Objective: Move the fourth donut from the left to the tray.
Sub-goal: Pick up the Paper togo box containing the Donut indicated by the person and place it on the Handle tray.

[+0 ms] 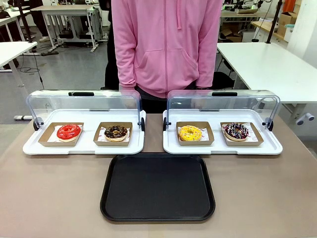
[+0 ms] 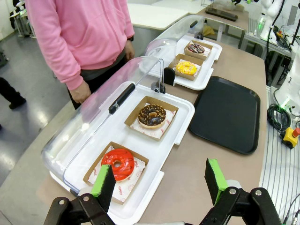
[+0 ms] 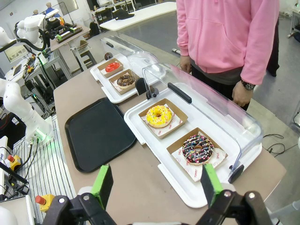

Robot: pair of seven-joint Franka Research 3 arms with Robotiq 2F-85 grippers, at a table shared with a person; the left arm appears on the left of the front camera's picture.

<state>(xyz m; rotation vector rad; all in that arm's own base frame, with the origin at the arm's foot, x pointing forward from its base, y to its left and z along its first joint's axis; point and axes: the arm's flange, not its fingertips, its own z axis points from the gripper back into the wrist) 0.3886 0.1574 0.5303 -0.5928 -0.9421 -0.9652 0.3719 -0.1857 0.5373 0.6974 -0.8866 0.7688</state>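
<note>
The fourth donut (image 1: 237,131) has dark chocolate icing with pink and white sprinkles and sits in a brown cardboard holder at the right end of the right white tray; it appears as the same sprinkled donut (image 3: 198,149) in the right wrist view and, far off, as a small dark donut (image 2: 196,48) in the left wrist view. The black tray (image 1: 157,188) lies empty at the near middle of the table, also black tray (image 3: 97,132) and black tray (image 2: 228,112). My right gripper (image 3: 156,185) is open above the table's right end. My left gripper (image 2: 160,182) is open above the left end.
Two white trays (image 1: 84,147) (image 1: 223,148) with clear lids raised hold a red donut (image 1: 68,131), a crumb-topped chocolate donut (image 1: 116,132) and a yellow donut (image 1: 190,133). A person in a pink hoodie (image 1: 166,44) stands at the far side, hands down.
</note>
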